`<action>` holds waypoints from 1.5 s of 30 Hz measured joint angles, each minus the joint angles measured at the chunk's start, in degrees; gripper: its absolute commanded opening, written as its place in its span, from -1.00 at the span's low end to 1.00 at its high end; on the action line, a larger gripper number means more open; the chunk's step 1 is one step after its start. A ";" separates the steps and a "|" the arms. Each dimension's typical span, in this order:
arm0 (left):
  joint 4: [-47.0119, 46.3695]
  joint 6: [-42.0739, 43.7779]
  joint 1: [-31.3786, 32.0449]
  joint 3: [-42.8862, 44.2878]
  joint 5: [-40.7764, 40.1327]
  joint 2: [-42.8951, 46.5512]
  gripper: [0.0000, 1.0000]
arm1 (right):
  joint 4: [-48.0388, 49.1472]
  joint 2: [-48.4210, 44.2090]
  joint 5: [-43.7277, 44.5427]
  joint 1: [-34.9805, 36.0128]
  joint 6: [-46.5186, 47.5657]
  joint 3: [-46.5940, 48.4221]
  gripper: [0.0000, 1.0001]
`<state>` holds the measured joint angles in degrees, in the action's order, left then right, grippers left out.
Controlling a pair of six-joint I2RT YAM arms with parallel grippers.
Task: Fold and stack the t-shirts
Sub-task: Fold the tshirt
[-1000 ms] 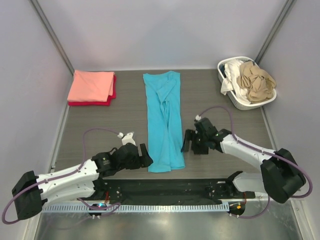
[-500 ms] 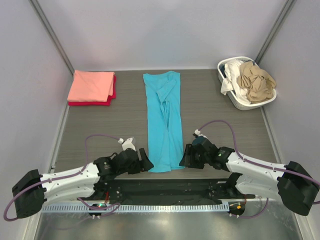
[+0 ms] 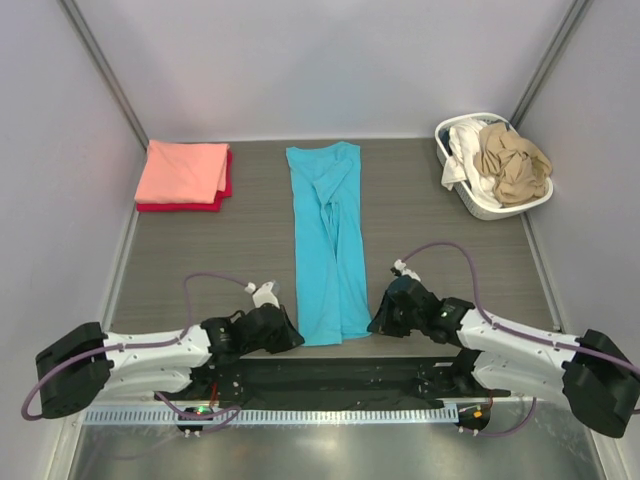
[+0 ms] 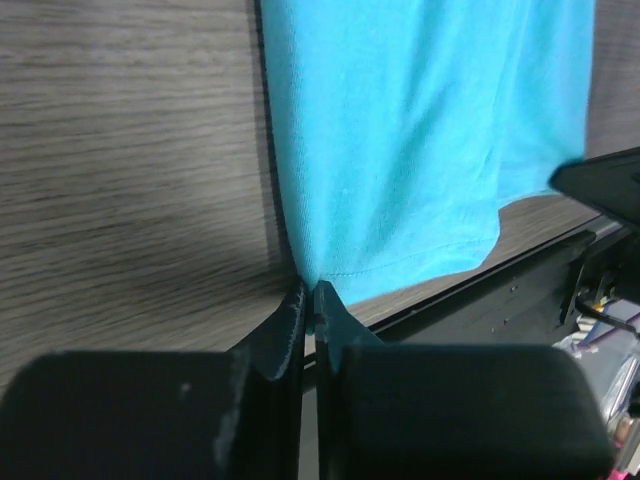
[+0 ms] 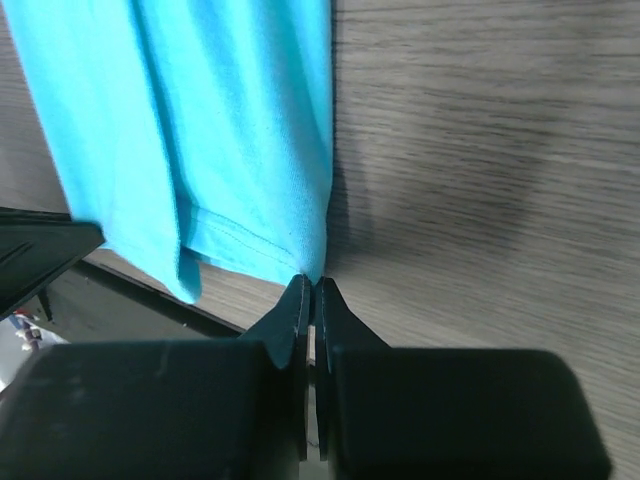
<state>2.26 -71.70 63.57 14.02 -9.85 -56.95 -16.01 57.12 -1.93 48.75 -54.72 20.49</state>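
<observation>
End effector left (image 4: 308, 292), right (image 5: 312, 288), pinching turquoise t-shirt (image 3: 325, 240)

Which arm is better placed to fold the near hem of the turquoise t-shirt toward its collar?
Neither alone: the left hand pinches the near left corner of the turquoise t-shirt, the right hand the near right corner. Both should probably lift together.

spread t-shirt (image 3: 325, 245): table (image 3: 230, 250) centre | folded stack (image 3: 183, 173): far left | basket (image 3: 497, 211): far right, holding shirts (image 3: 512, 165)

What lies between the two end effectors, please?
The turquoise t-shirt: its near hem spans from the left end effector to the right end effector, in the top external view.
</observation>
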 measured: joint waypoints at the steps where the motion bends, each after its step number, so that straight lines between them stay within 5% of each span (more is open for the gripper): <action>1: 0.17 0.13 0.44 -0.04 -0.04 -0.24 -0.99 | -0.35 -1.29 0.02 0.00 -0.13 -0.24 -0.98; 10: 10.12 -2.64 7.06 7.17 -4.63 4.85 -1.00 | -14.12 -19.80 2.16 0.98 -3.67 0.98 -0.97; 15: 18.45 -1.70 7.61 18.21 -7.87 3.21 -0.99 | -18.88 -18.58 4.76 1.01 -3.56 7.39 -0.98; 22: 26.43 6.88 -1.99 31.41 -11.26 1.46 -1.00 | -21.05 -1.25 10.05 -2.40 4.02 23.71 -0.98; 33: 21.00 23.37 -28.33 40.28 3.28 -16.22 -1.00 | -16.11 26.45 6.80 -18.93 20.44 46.88 -0.98; 45: 17.03 32.85 -37.94 58.53 14.49 -39.15 -1.00 | -15.30 45.94 2.05 -26.32 28.89 63.89 -0.98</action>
<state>19.29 -38.85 25.63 72.55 4.64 -96.09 -31.31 103.07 0.12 22.44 -25.82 84.38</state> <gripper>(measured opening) 0.009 0.039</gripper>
